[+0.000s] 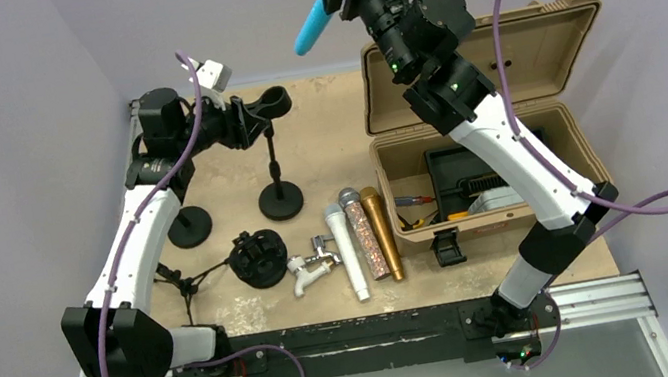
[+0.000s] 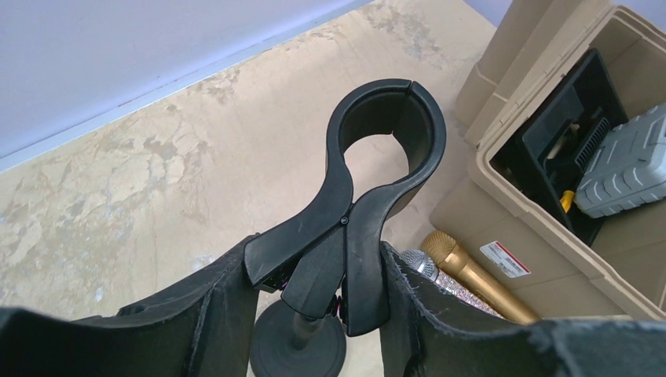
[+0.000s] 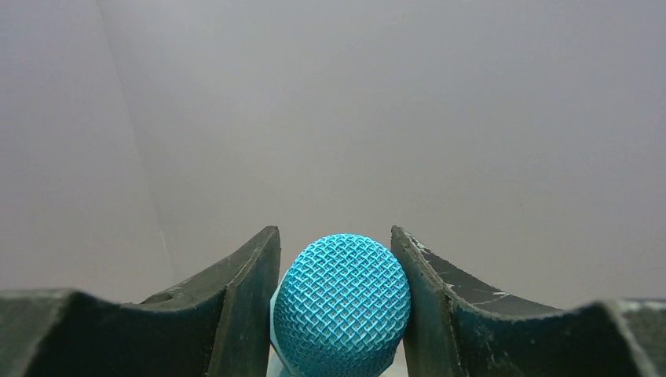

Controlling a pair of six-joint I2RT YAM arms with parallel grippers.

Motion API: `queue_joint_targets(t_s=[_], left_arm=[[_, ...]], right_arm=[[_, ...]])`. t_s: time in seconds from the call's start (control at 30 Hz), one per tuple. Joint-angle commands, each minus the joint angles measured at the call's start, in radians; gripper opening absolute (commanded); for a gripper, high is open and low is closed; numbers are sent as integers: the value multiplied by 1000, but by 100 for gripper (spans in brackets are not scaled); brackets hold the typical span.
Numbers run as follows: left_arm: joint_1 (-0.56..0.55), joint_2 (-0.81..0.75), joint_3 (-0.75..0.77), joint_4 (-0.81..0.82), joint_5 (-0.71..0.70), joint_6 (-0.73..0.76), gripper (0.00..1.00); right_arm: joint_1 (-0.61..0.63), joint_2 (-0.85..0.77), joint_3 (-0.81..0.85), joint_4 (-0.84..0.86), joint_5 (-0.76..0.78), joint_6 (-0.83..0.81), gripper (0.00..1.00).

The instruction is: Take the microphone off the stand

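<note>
The right gripper's fingers (image 3: 250, 302) press both sides of the blue microphone's (image 3: 342, 305) mesh head.

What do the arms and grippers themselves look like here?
Both the left arm and right arm have white link shells with black joint housings. A purple cable runs along each. The left gripper and right gripper have dark, scuffed, wedge-shaped fingers. Green lights dot the right arm.

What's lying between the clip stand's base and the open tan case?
Top view shows three lying side by side: white microphone, glittery microphone, gold microphone.
</note>
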Motion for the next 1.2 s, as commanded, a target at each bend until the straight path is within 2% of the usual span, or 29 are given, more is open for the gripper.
queue_joint_targets(t_s=[0.0,0.1,0.23,0.33,0.5,0.67,0.93,1.17], left_arm=[[0,-14,26,-64,-100,-11,0],[0,-15,51,-110,-154,-28,15],[1,-65,14,-67,-174,-70,39],[2,-86,16,-90,-220,-96,46],[6,-119,39,-141,-269,-136,61],[7,-133,75,-226,-303,-165,64],[7,-205,42,-220,-306,-182,73],[6,-236,29,-212,-306,-189,73]], right_arm=[[5,-49,6,-47,-76,35,0],[8,-96,-113,-56,-121,91,0],[36,-149,-292,-84,-128,126,0],[72,-166,-336,-164,-94,141,0],[112,-217,-444,-222,-157,191,0],[124,-199,-516,-327,-208,219,0],[128,-74,-561,-503,-285,269,0],[128,32,-550,-560,-321,299,0]])
